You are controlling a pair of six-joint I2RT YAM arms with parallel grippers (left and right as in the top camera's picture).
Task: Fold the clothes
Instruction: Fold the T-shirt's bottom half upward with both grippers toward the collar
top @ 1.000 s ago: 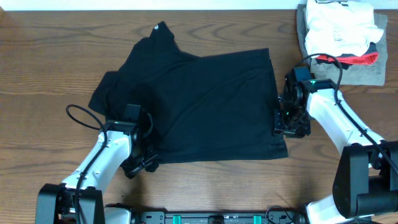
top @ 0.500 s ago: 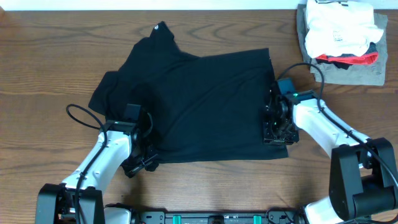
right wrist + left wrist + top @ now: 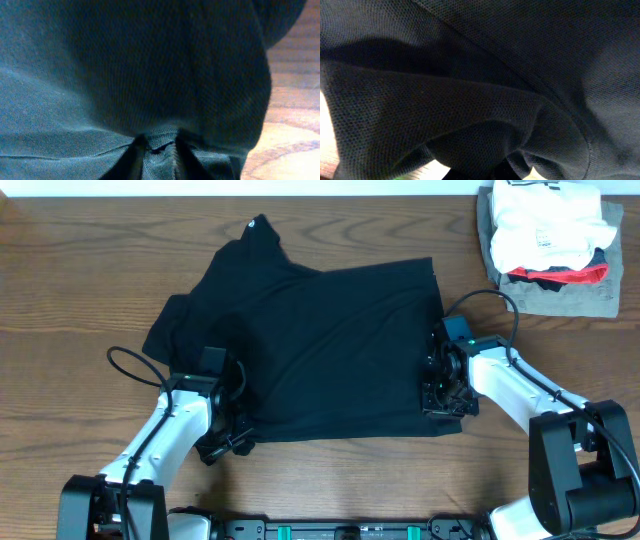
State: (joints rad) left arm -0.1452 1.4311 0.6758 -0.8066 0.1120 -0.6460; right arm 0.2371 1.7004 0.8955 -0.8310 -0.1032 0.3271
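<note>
**Left end effector clamps the black T-shirt [image 3: 320, 350] at its near-left corner while the right one closes at its right edge**

Nearest, the left end effector [image 3: 225, 442] is closed on the near-left corner of the T-shirt. Its wrist view is filled with dark knit, bunched into a fold where the jaws meet. Just beyond, the right end effector [image 3: 445, 392] sits on the shirt's right edge, a little farther than the near-right corner. In its wrist view a tuck of hem lies between the 2 fingers [image 3: 131, 157], which are still closing, so it is not yet gripping cloth. With 1 hold and a second about to close on the opposite side, the likely aim is to lift the near hem evenly and carry it toward the collar without the fabric skewing.

The T-shirt lies spread in the middle of the tabletop [image 3: 80, 270], mostly flat, collar at the far left and 1 sleeve rumpled at the left. No fold looks finished.

At the collar a small white neck label [image 3: 252, 226] shows, too small to read. At the far right, well apart, a pile sits out of the way: a white garment [image 3: 548, 225] over a red strip [image 3: 560, 276] and a grey garment [image 3: 590, 298]. Any print there is illegible.
</note>
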